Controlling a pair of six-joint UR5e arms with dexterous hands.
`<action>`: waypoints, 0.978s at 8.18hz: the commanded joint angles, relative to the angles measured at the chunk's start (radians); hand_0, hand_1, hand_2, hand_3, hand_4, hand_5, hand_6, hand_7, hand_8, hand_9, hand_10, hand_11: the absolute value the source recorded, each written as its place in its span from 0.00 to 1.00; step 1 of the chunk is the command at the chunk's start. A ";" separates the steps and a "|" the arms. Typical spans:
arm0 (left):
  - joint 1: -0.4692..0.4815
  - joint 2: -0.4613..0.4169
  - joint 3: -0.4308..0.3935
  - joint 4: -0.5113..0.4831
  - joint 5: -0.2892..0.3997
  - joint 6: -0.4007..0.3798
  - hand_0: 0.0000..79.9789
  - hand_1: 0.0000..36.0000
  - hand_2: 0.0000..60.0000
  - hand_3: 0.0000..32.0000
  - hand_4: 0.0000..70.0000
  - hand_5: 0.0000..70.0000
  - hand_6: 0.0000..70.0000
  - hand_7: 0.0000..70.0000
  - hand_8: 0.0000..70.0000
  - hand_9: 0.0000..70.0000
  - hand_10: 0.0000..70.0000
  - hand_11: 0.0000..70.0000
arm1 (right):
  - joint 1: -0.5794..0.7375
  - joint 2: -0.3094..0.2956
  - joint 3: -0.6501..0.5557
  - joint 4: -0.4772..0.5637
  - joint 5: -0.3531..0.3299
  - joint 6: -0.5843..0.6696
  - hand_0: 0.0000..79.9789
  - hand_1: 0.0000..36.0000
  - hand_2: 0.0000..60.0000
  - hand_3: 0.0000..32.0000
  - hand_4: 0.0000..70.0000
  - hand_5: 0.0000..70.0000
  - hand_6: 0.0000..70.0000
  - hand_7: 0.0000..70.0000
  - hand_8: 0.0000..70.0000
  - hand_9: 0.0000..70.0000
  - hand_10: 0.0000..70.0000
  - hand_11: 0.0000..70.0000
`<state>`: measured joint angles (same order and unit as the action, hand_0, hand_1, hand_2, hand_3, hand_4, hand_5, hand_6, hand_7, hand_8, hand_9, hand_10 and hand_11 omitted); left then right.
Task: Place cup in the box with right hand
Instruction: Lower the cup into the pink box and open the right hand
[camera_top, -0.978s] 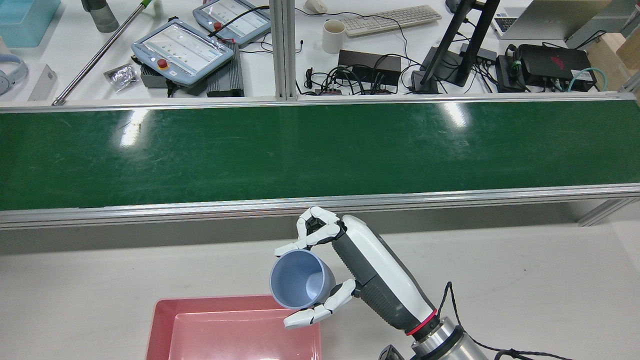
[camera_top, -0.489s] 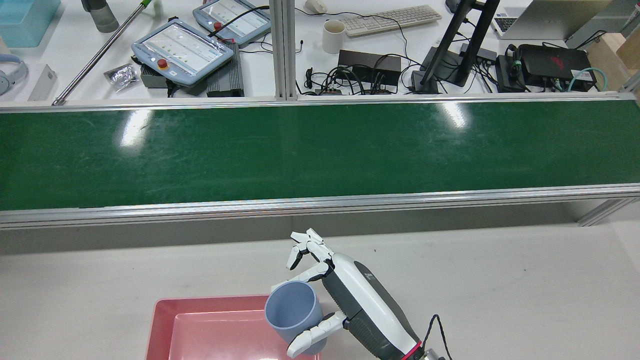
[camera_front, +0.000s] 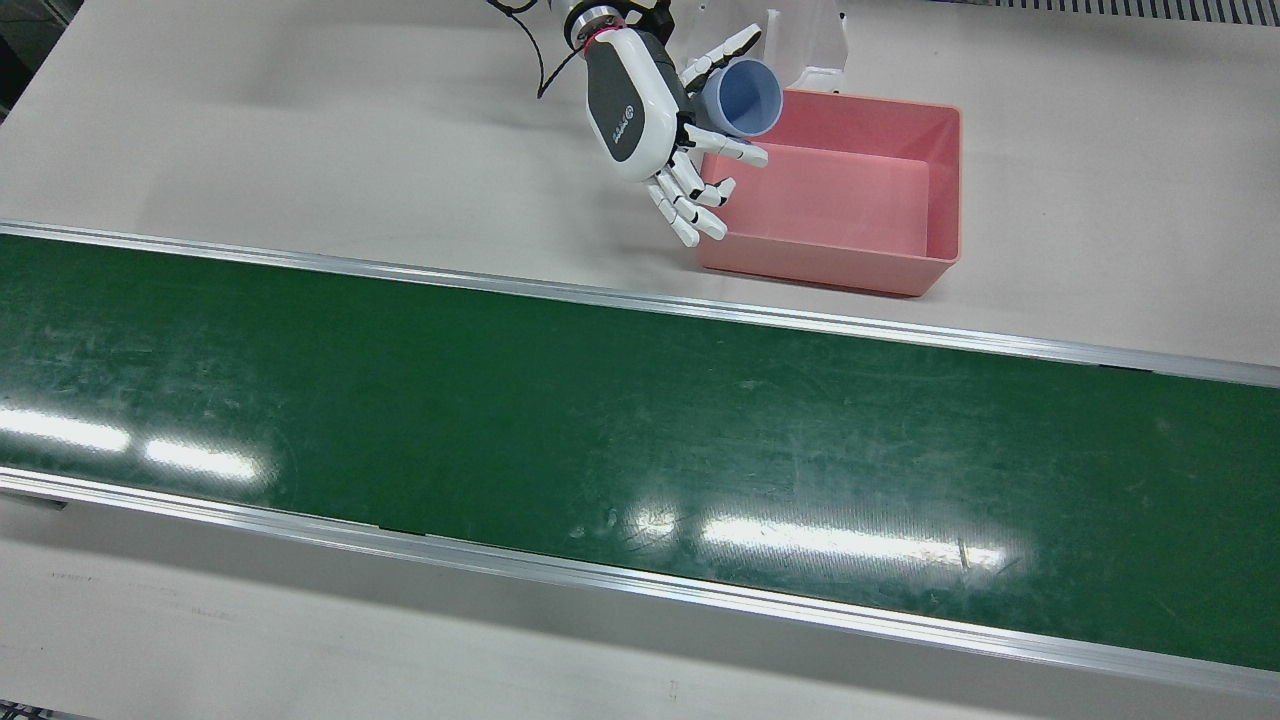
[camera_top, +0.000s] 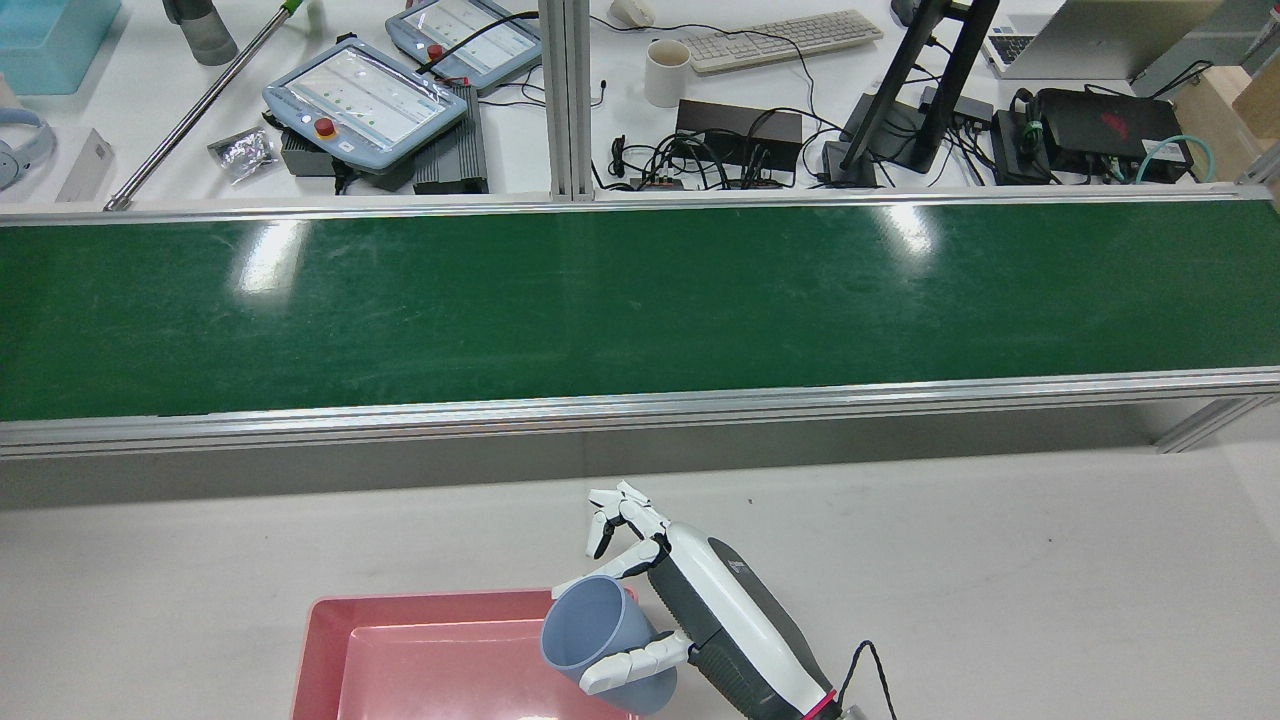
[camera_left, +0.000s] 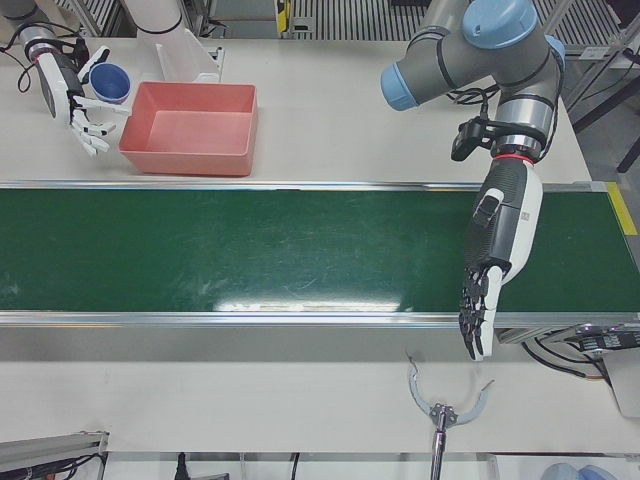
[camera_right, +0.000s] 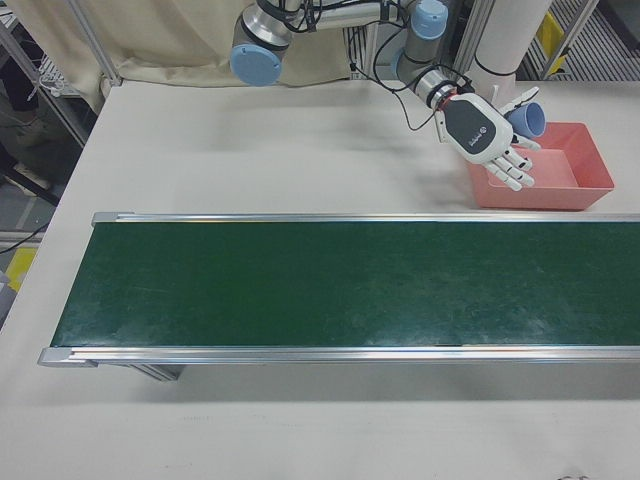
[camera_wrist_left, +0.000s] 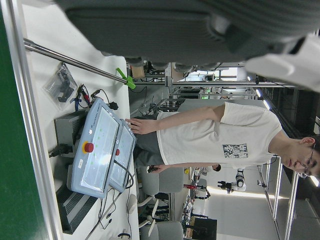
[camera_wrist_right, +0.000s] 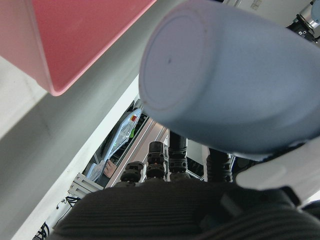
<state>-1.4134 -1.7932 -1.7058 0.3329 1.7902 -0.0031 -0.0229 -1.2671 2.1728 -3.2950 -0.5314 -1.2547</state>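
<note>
Right hand (camera_top: 690, 615) pinches the blue cup (camera_top: 600, 640), tilted over the pink box's (camera_front: 940, 190) corner rim; loose hold, so release now could tip it onto the desk (camera_front: 300, 130).

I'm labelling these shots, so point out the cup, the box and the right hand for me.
cup (camera_top: 590, 635), rear view, on its outer wall below the rim.
box (camera_front: 945, 180), front view, on its right wall.
right hand (camera_front: 640, 105), front view, on the white back of the hand.
</note>
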 joint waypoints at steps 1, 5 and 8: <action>0.001 0.000 0.000 0.000 0.000 0.000 0.00 0.00 0.00 0.00 0.00 0.00 0.00 0.00 0.00 0.00 0.00 0.00 | 0.000 -0.002 -0.005 0.000 0.001 0.008 0.06 0.00 0.22 0.00 0.70 0.00 0.18 0.91 0.11 0.32 0.08 0.10; -0.001 0.000 0.000 0.000 0.000 0.000 0.00 0.00 0.00 0.00 0.00 0.00 0.00 0.00 0.00 0.00 0.00 0.00 | 0.001 -0.001 0.024 0.000 0.001 0.009 0.00 0.00 0.36 0.00 0.77 0.00 0.22 1.00 0.15 0.42 0.07 0.07; -0.001 0.000 0.000 0.000 0.000 0.000 0.00 0.00 0.00 0.00 0.00 0.00 0.00 0.00 0.00 0.00 0.00 0.00 | 0.004 -0.005 0.041 -0.002 0.001 0.011 0.00 0.00 0.39 0.00 0.73 0.00 0.22 1.00 0.16 0.43 0.06 0.06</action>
<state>-1.4136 -1.7933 -1.7058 0.3329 1.7902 -0.0030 -0.0206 -1.2694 2.1979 -3.2955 -0.5307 -1.2458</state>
